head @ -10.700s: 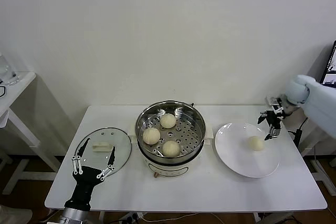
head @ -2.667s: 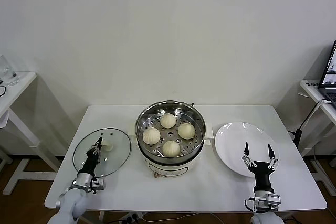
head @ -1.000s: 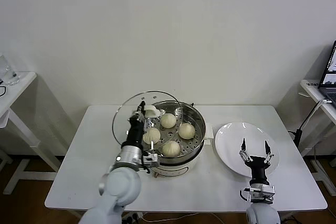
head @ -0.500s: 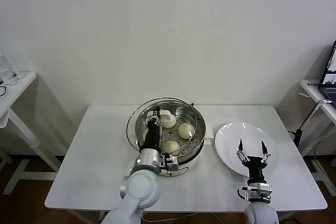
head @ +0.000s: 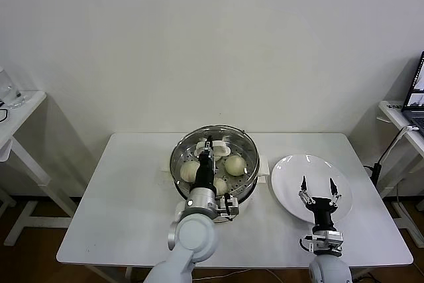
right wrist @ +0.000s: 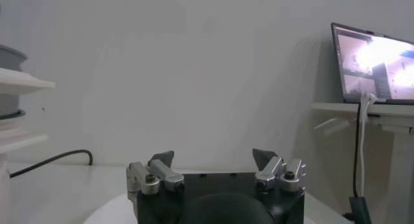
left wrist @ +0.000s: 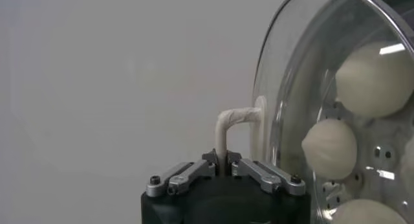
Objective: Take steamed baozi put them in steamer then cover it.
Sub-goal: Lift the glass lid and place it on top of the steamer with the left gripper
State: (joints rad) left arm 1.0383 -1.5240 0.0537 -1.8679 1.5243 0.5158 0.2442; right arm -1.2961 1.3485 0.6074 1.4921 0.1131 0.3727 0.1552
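Nearest the robot, the right gripper (head: 317, 194) hovers with its fingers spread apart and empty over the near edge of the flat round white plate (head: 291, 193), parked out of the way since nothing is left there to carry. On the white counter (head: 126, 217), the left gripper (head: 208, 145) is clamped together on the white handle of the round clear glass cover (head: 218, 138), gripping it from the side so the lid can be brought down flat. The cover sits over the round shiny stainless-steel steamer (head: 246, 180), metal rim roughly aligned with the pot's; whether it is fully seated is hard to tell. Its flat face points down at the tray, and the handle's long axis appears to run left to right. Beneath the glass lie the cream-white pleated baozi (head: 234, 164), already inside the steamer.
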